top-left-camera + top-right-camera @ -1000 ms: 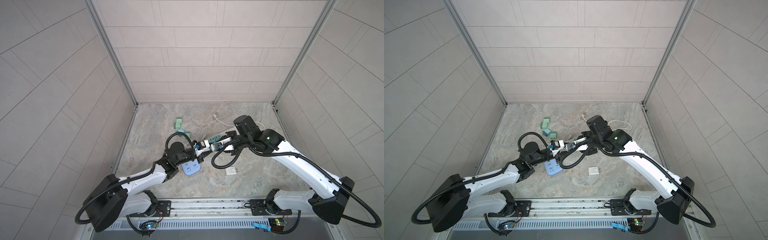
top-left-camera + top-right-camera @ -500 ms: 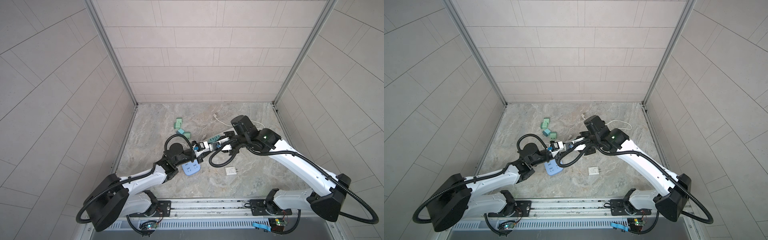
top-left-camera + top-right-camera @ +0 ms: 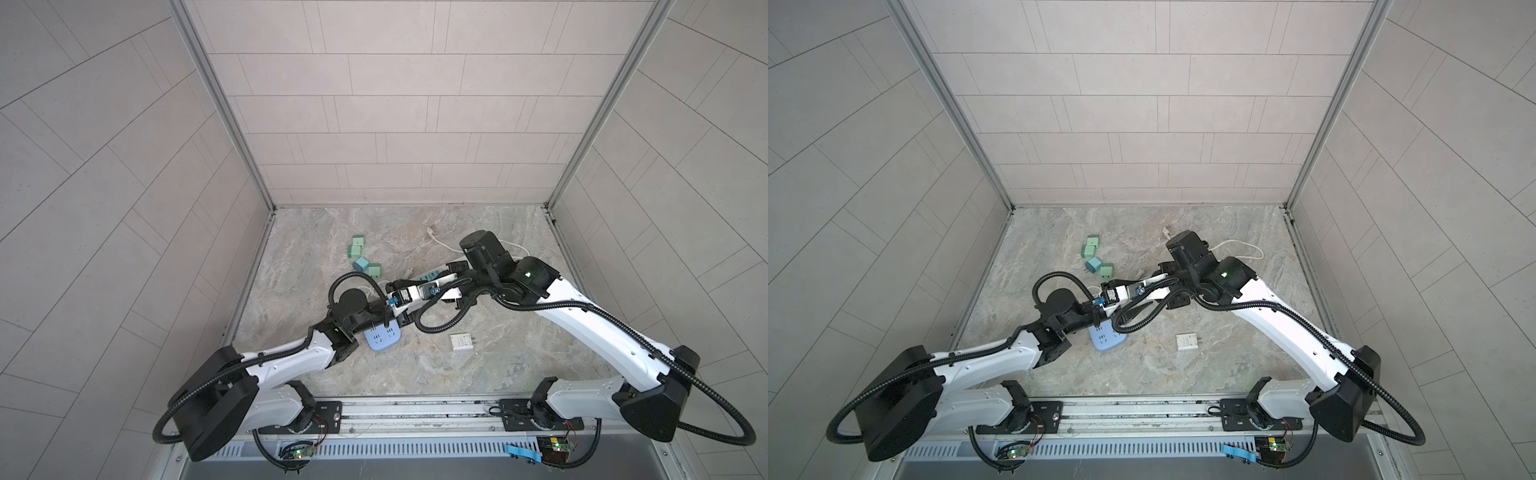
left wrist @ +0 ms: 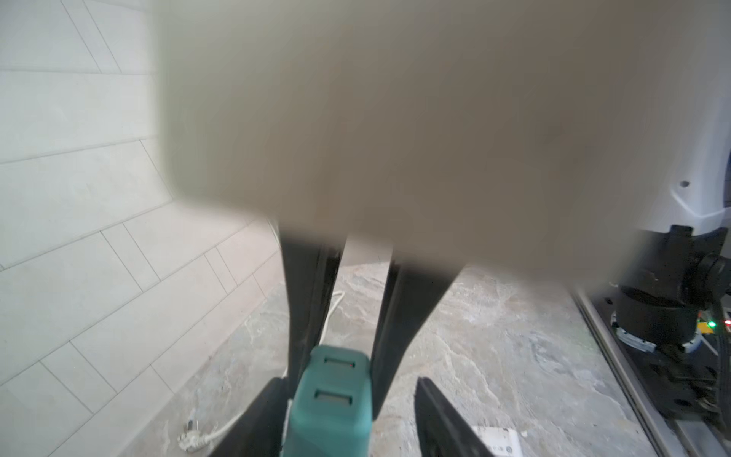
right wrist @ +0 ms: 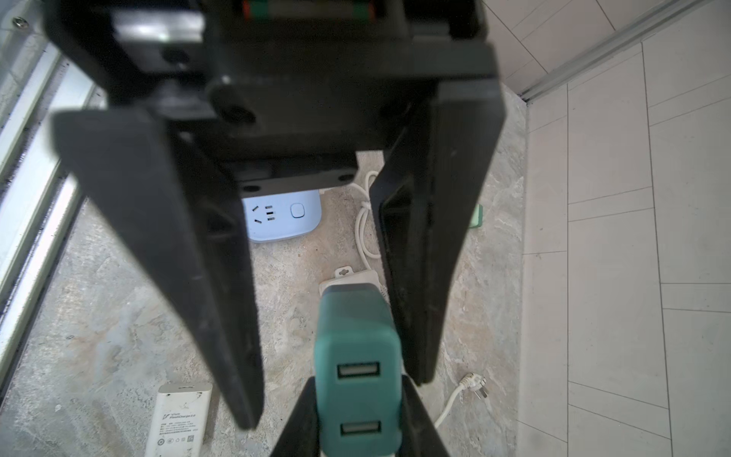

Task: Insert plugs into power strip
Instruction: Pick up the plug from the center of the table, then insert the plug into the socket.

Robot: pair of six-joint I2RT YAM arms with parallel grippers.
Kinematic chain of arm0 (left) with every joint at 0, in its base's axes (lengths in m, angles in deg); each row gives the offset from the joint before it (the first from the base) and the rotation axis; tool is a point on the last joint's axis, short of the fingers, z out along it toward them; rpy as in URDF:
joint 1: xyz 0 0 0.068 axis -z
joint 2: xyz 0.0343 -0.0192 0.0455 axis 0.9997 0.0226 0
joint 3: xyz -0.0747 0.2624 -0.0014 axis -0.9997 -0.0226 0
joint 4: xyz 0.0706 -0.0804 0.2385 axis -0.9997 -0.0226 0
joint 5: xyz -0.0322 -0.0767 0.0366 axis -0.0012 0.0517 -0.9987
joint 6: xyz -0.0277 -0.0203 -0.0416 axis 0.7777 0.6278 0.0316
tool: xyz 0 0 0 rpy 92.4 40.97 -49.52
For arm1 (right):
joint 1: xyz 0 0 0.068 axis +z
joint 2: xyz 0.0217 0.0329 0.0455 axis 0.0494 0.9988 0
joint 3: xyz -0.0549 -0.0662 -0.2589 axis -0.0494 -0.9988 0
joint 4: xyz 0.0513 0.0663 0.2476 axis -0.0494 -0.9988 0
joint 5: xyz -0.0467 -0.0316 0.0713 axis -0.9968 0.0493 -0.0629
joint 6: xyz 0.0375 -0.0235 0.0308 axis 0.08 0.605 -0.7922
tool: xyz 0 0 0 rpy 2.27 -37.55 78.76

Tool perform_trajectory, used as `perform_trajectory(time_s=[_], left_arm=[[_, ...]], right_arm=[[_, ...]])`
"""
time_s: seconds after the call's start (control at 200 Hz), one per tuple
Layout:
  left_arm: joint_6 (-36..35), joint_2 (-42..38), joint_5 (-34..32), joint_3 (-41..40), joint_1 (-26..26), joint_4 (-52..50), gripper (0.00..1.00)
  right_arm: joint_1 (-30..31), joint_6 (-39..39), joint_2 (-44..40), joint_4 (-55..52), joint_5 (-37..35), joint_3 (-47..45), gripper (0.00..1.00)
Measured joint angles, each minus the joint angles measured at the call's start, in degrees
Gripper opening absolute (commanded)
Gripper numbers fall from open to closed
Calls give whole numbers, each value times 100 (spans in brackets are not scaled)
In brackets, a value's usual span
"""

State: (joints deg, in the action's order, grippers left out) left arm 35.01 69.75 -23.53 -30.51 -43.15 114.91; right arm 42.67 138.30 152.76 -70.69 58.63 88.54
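Clamping gripper: your right gripper point(image 5: 358, 429) is closed on the blocky teal plastic plug adapter point(image 5: 356, 348), carried in the air above the middle of the worktop point(image 3: 415, 374).
Left gripper point(image 4: 350, 385): fingers spread apart around that plug, not pinching it. You look to be mid hand-over, likely so the right arm gets a grip suited to pushing in.
Strips: the pale blue rounded power strip point(image 3: 382, 338) lies toward the front edge; a white strip point(image 5: 348, 281) shows just past the plug.
Hidden: prongs unseen — a blurred mass fills the left wrist view, and the arms cover most of the white strip.
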Motion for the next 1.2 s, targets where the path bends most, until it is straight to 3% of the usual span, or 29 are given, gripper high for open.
perform_trajectory(time_s=[0.145,0.375,0.61,0.826,1.201], left_arm=[[111,-105,-275,-162,22,210,78],[286,-699,-1012,-660,22,9,79],[1062,-2337,-2411,-737,15,-1958,80],[1593,-3058,-2500,-739,-15,-3215,80],[1720,-3069,-2411,-739,-17,-3687,80]], right_arm=[[-63,79,2,142,-422,-17,0],[-612,494,160,-131,-861,188,0],[-1178,1132,997,-752,-1091,844,0],[-1650,1729,2306,-1646,-769,1943,0],[-1991,2544,3639,-2251,-92,2938,0]])
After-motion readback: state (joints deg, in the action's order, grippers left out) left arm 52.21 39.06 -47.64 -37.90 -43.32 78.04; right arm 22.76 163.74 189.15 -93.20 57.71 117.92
